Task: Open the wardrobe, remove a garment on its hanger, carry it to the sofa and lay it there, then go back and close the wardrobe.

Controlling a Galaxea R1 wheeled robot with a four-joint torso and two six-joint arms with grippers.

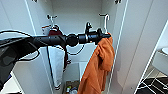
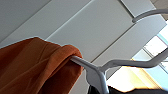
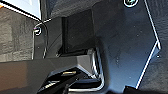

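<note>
L gripper clamped on hanger neck — shirt hangs inside open wardrobe, bunched to one side. Light, soft, may slide off; grip neck.

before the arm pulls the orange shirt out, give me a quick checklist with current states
1. Wardrobe doors open: ok, the inside is exposed.
2. Left gripper at the hanger: ok, it sits right at the hanger's neck; whether the jaws are clamped, cannot tell.
3. Garment on the hanger: not ok, it is bunched on one arm of the hanger and could slip.
4. Hanger hook free of the rail: cannot tell, the hook rises above the gripper near the rail.
5. Clear of the maroon garment: ok, it hangs apart, at the left side of the wardrobe.
</note>
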